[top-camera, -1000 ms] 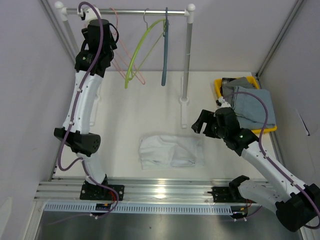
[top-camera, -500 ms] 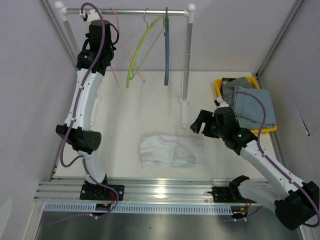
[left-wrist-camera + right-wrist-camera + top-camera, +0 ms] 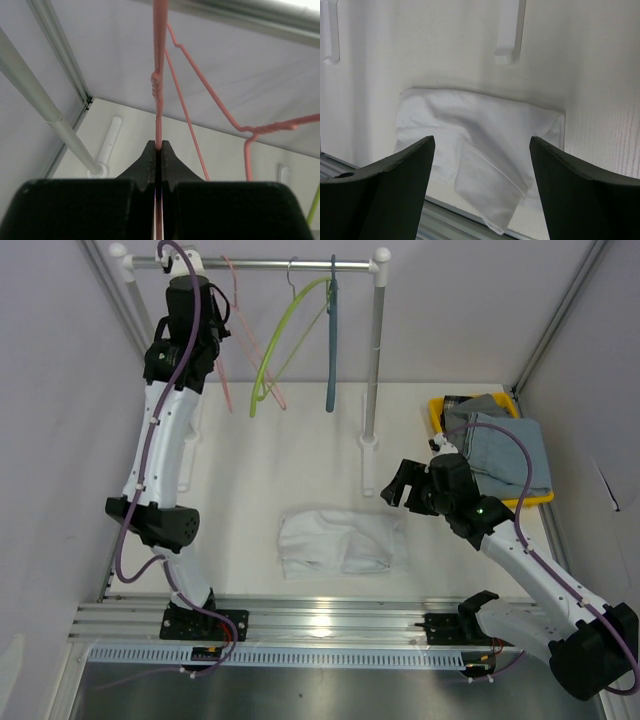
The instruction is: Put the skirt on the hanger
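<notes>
The skirt (image 3: 343,542), a white garment folded into a rough rectangle, is seen lying flat on the table (image 3: 300,450) toward 6 o'clock of the top view, well apart from the rail (image 3: 280,262) at 12 o'clock. It is judged to be light, soft and limp. No shape would be kept once it is lifted, and the folded layers may slide apart and droop unless several are pinched together. A hold would be better taken at an edge or corner than in the slack middle. The raised fold running across the cloth offers something to bite, but which edge is the waistband cannot be told. The right gripper (image 3: 481,142) is held with its fingers spread wide and nothing between them. It is poised near the skirt's 2 o'clock corner and is not touching it. The left gripper (image 3: 158,145), up at 11 o'clock by the rail, is pressed together on the pink hanger (image 3: 159,75), with the wire caught just below its twisted neck. That wire is judged thin, smooth and springy, so some swivelling in the pinch is to be allowed for. The cloth may also be expected to slip off a bare wire shoulder unless it is draped evenly.
</notes>
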### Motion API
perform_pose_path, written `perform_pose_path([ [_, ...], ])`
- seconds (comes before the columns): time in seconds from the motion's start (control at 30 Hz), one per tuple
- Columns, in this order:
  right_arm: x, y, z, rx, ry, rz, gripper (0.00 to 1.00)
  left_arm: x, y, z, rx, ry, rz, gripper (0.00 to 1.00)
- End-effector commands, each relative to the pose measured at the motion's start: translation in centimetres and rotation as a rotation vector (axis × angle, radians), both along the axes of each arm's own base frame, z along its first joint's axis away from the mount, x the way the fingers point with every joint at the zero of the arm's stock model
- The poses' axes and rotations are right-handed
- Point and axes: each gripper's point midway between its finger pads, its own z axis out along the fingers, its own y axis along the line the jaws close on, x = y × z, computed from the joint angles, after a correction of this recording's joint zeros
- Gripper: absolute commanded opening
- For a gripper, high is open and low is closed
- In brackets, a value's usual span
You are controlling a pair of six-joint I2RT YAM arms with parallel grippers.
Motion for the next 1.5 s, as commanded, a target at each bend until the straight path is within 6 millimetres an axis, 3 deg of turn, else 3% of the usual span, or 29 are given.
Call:
perform_pose_path([
  [0.0, 0.3, 0.1, 0.7, 0.009, -0.045, 0.021, 0.83, -3.5, 0.3, 8.3, -0.020, -0.216, -0.063, 0.00],
  [0.3, 0.2, 0.1, 0.1, 0.019, -0.036, 0.027, 0.83, -5.9, 0.1, 8.5, -0.015, -0.198, -0.108, 0.00],
  [0.47, 0.1, 0.2, 0.2, 0.025, -0.040, 0.034, 0.83, -7.9, 0.1, 7.3, -0.041, -0.152, -0.126, 0.00],
  [0.5, 0.1, 0.1, 0.1, 0.022, -0.040, 0.035, 0.82, -7.7, 0.0, 5.5, -0.040, -0.107, -0.127, 0.00],
  [0.53, 0.0, 0.2, 0.2, 0.025, -0.044, 0.039, 0.83, -9.2, 0.3, 6.5, -0.049, -0.132, -0.128, 0.00],
  [0.63, -0.1, 0.2, 0.2, 0.025, -0.044, 0.043, 0.83, -11.1, 1.1, 5.3, -0.056, -0.101, -0.100, 0.00],
  [0.7, -0.2, 0.2, -0.1, 0.022, -0.037, 0.045, 0.83, -12.1, 1.3, 4.1, -0.068, -0.069, -0.093, 0.00],
  [0.73, -0.2, 0.1, -0.2, 0.021, -0.038, 0.048, 0.83, -12.1, 1.1, 2.0, -0.073, -0.015, -0.097, 0.00],
  [0.8, -0.3, 0.1, -0.4, 0.018, -0.031, 0.050, 0.83, -14.0, 1.2, 1.6, -0.110, -0.016, -0.103, 0.00],
  [0.83, -0.4, 0.2, -0.4, 0.019, -0.030, 0.054, 0.82, -14.0, 0.6, -1.7, -0.115, 0.060, -0.128, 0.00],
  [0.9, -0.4, 0.3, -0.4, 0.021, -0.030, 0.060, 0.82, -16.1, 0.5, -1.8, -0.159, 0.038, -0.142, 0.00],
  [0.97, -0.4, 0.3, -0.3, 0.021, -0.030, 0.064, 0.82, -16.9, 0.0, -6.0, -0.185, 0.121, -0.158, 0.00],
  [1.0, -0.5, 0.4, -0.4, 0.023, -0.028, 0.068, 0.82, -18.2, 0.1, -5.5, -0.200, 0.093, -0.173, 0.00],
  [1.07, -0.5, 0.4, -0.2, 0.022, -0.030, 0.073, 0.82, -19.4, -0.5, -9.2, -0.221, 0.169, -0.198, 0.00],
  [1.13, -0.5, 0.4, -0.1, 0.017, -0.028, 0.079, 0.82, -21.2, -0.9, -10.5, -0.251, 0.177, -0.232, 0.00],
  [1.17, -0.5, 0.5, 0.1, 0.017, -0.030, 0.081, 0.82, -21.9, -1.8, -13.1, -0.271, 0.239, -0.276, 0.00],
  [1.27, -0.7, 0.5, 0.7, 0.022, -0.035, 0.091, 0.82, -24.4, -3.9, -13.2, -0.334, 0.209, -0.418, 0.00],
  [1.3, -0.9, 0.5, 0.8, 0.020, -0.033, 0.093, 0.82, -25.0, -4.7, -15.3, -0.351, 0.254, -0.457, 0.00],
  [1.33, -0.9, 0.5, 0.9, 0.021, -0.034, 0.097, 0.82, -25.9, -5.6, -15.2, -0.369, 0.246, -0.514, 0.00],
  [1.4, -1.1, 0.5, 1.1, 0.018, -0.025, 0.100, 0.81, -27.3, -7.8, -17.1, -0.418, 0.287, -0.637, 0.00],
  [1.47, -1.3, 0.4, 1.4, 0.018, -0.024, 0.101, 0.81, -29.3, -9.5, -17.1, -0.434, 0.261, -0.748, 0.00],
])
